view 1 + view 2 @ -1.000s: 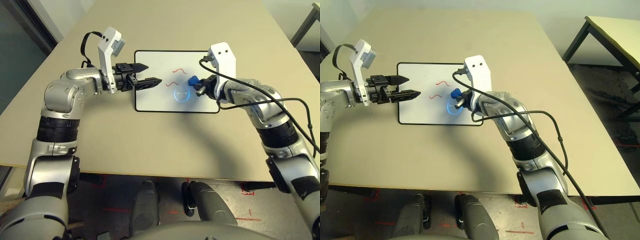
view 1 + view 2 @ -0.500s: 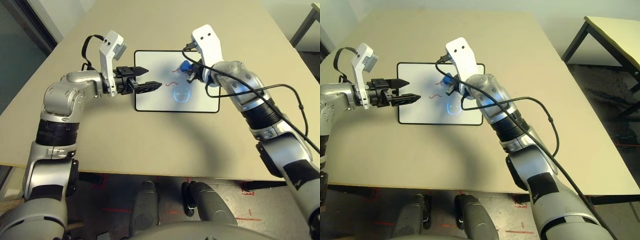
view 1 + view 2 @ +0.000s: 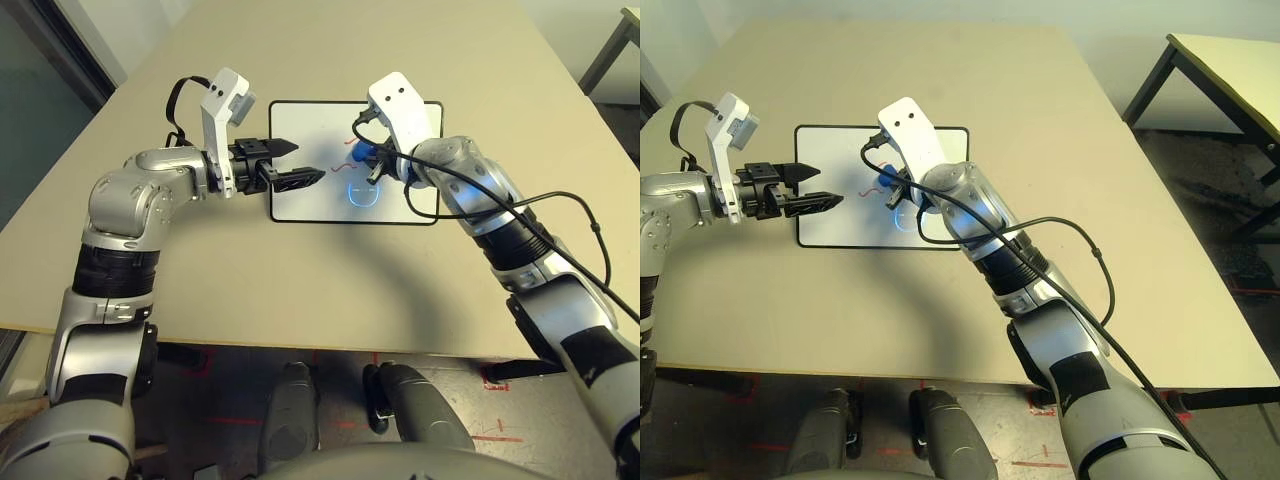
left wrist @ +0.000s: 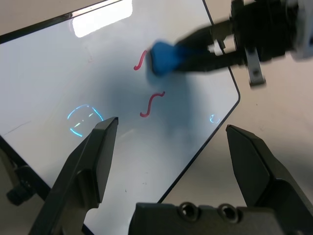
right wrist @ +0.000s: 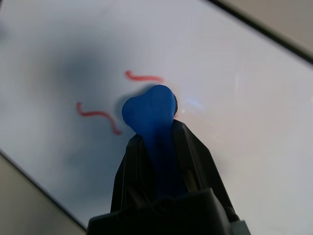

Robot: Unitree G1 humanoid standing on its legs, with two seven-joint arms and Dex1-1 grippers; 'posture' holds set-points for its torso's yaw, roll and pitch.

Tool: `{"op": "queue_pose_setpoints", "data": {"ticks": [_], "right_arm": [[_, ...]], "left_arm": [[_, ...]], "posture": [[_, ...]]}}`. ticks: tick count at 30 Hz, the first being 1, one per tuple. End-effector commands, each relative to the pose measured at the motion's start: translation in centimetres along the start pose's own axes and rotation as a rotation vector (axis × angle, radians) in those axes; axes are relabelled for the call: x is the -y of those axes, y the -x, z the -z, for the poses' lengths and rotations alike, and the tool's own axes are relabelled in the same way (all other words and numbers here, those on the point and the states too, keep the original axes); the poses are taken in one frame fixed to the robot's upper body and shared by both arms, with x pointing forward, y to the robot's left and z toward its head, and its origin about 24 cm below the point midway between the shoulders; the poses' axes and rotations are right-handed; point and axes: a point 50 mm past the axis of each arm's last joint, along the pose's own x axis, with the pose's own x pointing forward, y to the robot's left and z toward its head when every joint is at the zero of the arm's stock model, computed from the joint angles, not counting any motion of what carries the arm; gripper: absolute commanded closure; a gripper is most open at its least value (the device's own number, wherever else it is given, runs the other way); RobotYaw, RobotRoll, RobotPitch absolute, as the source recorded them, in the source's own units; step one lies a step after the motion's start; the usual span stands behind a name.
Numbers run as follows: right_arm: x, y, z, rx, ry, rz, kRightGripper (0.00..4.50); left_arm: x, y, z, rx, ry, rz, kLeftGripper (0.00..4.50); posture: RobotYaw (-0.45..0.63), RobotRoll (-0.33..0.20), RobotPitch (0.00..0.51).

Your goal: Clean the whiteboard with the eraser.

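My right tool (image 3: 372, 163) pinched the eraser (image 3: 362, 155) over the whiteboard (image 3: 310, 205) on the surface, beside the red squiggles (image 5: 98, 116); left tool (image 3: 300, 163) spread at the board's edge; wiping underway, next pass likely across both marks.

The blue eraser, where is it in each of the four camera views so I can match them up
Left eye view: the eraser sits over the whiteboard's upper middle, held in the right hand.
Right eye view: over the board's right half, mostly behind the right arm.
Left wrist view: upper middle, pinched by the right hand.
Right wrist view: centre, clamped between that hand's own fingers.
Shared landmark: the red squiggles beside the eraser.
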Motion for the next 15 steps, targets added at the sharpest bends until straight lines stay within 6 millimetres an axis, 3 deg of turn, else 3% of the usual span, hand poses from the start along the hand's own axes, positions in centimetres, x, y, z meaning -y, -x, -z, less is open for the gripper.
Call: {"op": "queue_pose_setpoints", "data": {"ticks": [1, 10, 15], "right_arm": [[1.1, -0.1, 1.1, -0.047, -0.023, 0.045, 3.83], [-4.0, -0.3, 3.2, -0.113, -0.038, -0.119, 3.83], [-3.9, -0.2, 3.5, -0.125, -0.044, -0.119, 3.83]], "left_arm": [[0.0, -0.1, 0.0, -0.005, 0.005, 0.003, 0.0], [0.1, -0.1, 0.0, -0.004, 0.008, 0.003, 0.0], [0.0, -0.2, 0.0, -0.003, 0.009, 0.002, 0.0]], "posture": [[-0.05, 0.0, 0.125], [-0.04, 0.0, 0.128], [-0.04, 0.0, 0.129]]}}
